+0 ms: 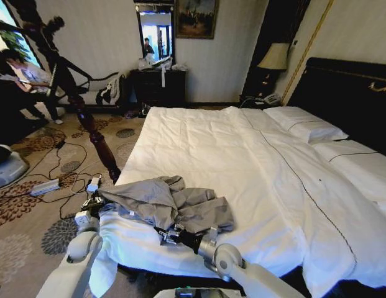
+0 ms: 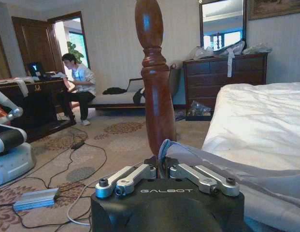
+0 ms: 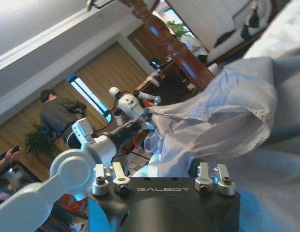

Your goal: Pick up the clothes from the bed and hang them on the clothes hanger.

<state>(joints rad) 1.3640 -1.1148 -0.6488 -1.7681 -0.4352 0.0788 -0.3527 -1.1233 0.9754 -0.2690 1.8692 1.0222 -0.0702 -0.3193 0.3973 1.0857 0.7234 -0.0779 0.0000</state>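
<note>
Hotel-room carpet with floral medallions runs beside the wide bed with its white duvet crossed by thin dark seams (image 1: pixel 255 180). Near the bed's foot corner lies the crumpled light-grey garment of thin fabric (image 1: pixel 161 202). The left gripper (image 1: pixel 93 203) is clenched on its edge by the turned dark-wood bedpost (image 1: pixel 96 139); the right gripper (image 1: pixel 170 234) meets the near hem, though I cannot tell whether it grasps. To lift well, both should probably hold separate edges firmly and rise together, so the cloth spreads rather than bunches. "GALBOT" is printed on both wrist housings.
</note>
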